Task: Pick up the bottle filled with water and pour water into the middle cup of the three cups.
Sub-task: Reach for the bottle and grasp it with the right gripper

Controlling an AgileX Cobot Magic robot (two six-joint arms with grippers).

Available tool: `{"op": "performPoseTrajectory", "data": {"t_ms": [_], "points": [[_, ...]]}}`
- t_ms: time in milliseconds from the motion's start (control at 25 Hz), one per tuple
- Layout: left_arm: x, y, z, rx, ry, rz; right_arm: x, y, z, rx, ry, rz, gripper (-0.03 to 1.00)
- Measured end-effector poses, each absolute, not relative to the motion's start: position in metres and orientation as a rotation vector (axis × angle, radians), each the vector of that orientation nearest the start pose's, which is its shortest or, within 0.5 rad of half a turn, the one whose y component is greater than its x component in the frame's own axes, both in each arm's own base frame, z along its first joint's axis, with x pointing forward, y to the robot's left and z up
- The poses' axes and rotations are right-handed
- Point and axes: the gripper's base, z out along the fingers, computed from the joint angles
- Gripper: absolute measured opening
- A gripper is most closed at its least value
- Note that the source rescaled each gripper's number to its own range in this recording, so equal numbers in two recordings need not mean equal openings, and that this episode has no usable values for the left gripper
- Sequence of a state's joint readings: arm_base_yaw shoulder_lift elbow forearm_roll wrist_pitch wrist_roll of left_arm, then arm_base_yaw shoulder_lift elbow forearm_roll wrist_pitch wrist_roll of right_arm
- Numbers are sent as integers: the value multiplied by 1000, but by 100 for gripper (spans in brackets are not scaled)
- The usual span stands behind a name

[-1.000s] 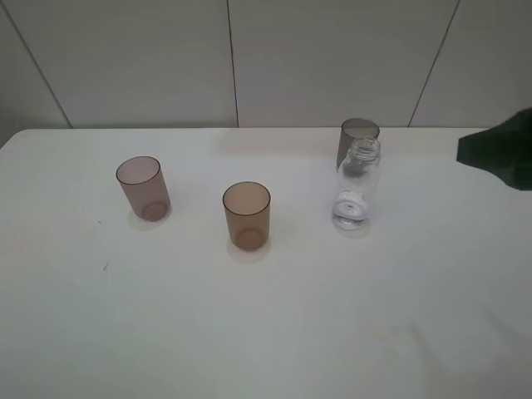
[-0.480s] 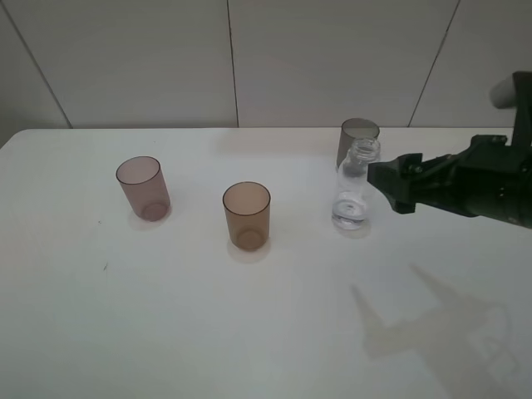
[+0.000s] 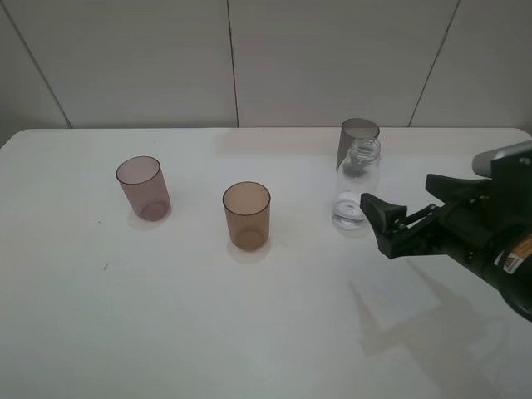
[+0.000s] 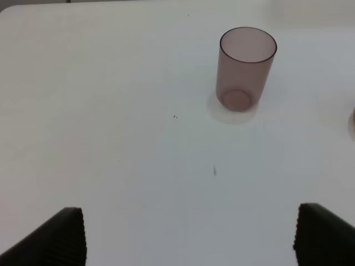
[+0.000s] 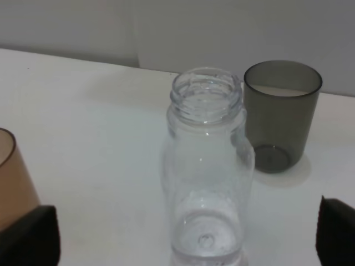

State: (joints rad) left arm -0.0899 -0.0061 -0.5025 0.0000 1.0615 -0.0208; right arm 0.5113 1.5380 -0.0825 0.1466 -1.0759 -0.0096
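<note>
- The bottle [image 3: 357, 184] is clear, colourless plastic with rounded shoulders and a ribbed, threaded open neck. It stands upright on the smooth white table [image 3: 208, 332], right of centre and taller than the cups.
- The middle cup [image 3: 247, 216] is a see-through brown-orange tumbler, straight-sided and slightly tapered. It stands upright, well to the left of the bottle.
- A pinkish cup [image 3: 143, 188] of the same shape stands further left. A dark grey cup [image 3: 359, 129] sits just behind the bottle and is partly hidden by it.
- The right gripper [image 3: 376, 224] is matt black. Its jaws are spread wide with nothing between them, and it sits just to the right of the bottle's base without touching it.
- Half a second ago this gripper was higher, level with the bottle's shoulder, and a second ago only a dark corner of it showed at the right edge. The bottle and cups have not moved.
- The right wrist view shows the bottle [image 5: 206, 166] up close between two ridged black fingertips [image 5: 28, 235]. It also shows the whole grey cup [image 5: 282, 113] and an edge of the middle cup [image 5: 14, 177].
- Only the left wrist view shows the left gripper [image 4: 188, 238]. It is released, its grooved fingers far apart over bare table, with the pinkish cup [image 4: 244, 69] ahead.
</note>
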Motion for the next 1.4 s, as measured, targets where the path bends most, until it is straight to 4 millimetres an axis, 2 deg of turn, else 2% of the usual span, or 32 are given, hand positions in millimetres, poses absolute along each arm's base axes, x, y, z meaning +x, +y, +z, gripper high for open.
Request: {"op": "performPoseTrajectory", "data": {"t_ms": [320, 760, 1400], "points": [[-6, 1, 278, 70, 2036, -70, 183, 91, 98, -396, 1955, 239, 100], [-6, 1, 278, 70, 2036, -70, 226, 106, 88, -299, 1909, 198, 100], [-6, 1, 278, 70, 2036, -70, 255, 113, 67, -196, 1919, 127, 100]]}}
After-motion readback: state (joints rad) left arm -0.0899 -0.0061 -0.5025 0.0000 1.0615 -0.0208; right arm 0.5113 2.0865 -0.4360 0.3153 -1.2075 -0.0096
